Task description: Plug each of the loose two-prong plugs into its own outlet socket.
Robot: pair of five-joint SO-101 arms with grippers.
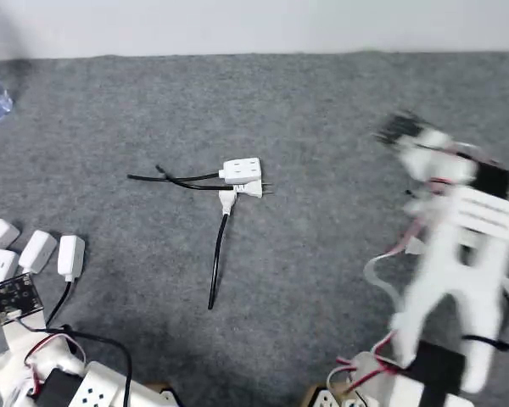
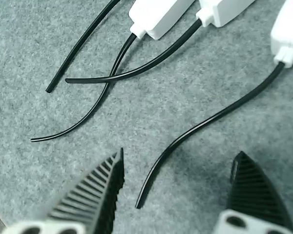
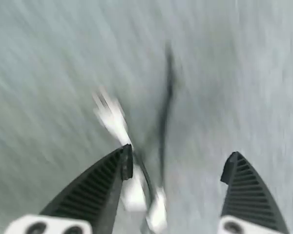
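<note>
Little done, I judge; at centre frame a two-prong plug [image 1: 253,189] lies loose just beside the outlet socket [image 1: 242,169]; my left gripper [image 2: 180,155] and right gripper [image 3: 180,152] are both spread, empty.

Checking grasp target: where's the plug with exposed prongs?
High view, mid-table: the plug lies right beside the white socket block, on its arm-facing side, prongs pointing toward the right arm.

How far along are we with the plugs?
Done: nothing looks plugged in yet. The centre two-prong plug lies beside the outlet socket with its prongs bare. In hand: nothing. The left gripper is open above four separate black cord ends, and the right gripper is open and empty. Remaining: every pairing I can see.
</note>
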